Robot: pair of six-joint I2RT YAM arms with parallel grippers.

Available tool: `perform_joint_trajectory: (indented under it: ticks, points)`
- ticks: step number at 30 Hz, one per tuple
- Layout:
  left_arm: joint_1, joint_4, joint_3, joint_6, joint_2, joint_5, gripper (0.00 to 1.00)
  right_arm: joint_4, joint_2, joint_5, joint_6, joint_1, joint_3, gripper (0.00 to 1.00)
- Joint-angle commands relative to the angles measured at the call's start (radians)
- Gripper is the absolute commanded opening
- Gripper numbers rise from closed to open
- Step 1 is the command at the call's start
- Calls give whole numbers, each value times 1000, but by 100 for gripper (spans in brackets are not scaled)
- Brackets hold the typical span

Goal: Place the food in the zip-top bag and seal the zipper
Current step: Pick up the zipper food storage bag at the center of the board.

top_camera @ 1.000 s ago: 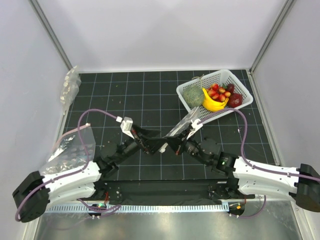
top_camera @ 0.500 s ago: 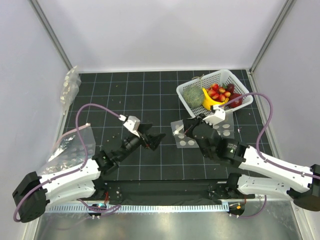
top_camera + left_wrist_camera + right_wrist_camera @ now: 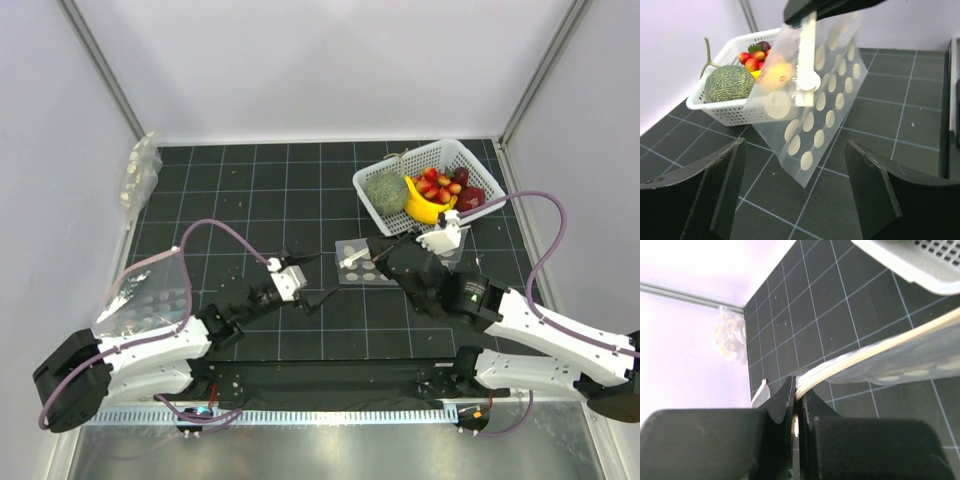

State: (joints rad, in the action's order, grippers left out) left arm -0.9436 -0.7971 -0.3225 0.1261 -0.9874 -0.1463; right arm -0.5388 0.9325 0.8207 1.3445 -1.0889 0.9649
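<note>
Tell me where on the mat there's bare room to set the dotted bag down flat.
Barest is the far-middle mat, between the corner bags and the basket. The centre is crowded: the open left gripper faces the dotted bag pinched by the right gripper. The near left holds more bags.

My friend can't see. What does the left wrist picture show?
A clear zip-top bag with white dots hangs tilted from the right gripper at the top edge. Behind it, a white basket holds a green melon and the red food. The left gripper, open, frames the bottom.
</note>
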Motion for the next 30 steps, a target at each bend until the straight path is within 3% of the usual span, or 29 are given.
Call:
perform_joint_trajectory:
  ticks: [1, 10, 13, 14, 18, 19, 21, 22, 23, 26, 30]
  points:
    - [-20, -90, 0, 147, -22, -64, 81, -13, 8, -32, 77, 1, 35, 1]
    - [-73, -117, 36, 237, 27, 51, 74, 48, 32, -169, 76, 1, 0, 1]
    - [-77, -120, 36, 236, 24, 80, 66, 57, 51, -199, 81, 1, 0, 1]
    - [-78, -120, 36, 237, 24, 88, 53, 57, 55, -213, 81, 1, 1, 1]
    - [-78, -119, 25, 222, 15, 166, 23, 79, 55, -230, 79, 1, -5, 1]
    - [-78, -114, 23, 213, 12, 184, 10, 77, 54, -230, 79, 1, -2, 1]
    - [-78, -106, 19, 207, 13, 182, 0, 77, 54, -230, 76, 1, 1, 1]
    - [-78, -102, 14, 198, 16, 179, 0, 77, 54, -230, 68, 1, 3, 4]
    - [-78, -96, 11, 185, 18, 171, 0, 83, 51, -229, 59, 1, 3, 20]
    - [-78, -76, -1, 153, 24, 185, 0, 106, 46, -175, -31, 3, 18, 55]
    - [-78, 25, -41, 83, 58, 224, 0, 175, 45, -141, -371, 1, 66, 68]
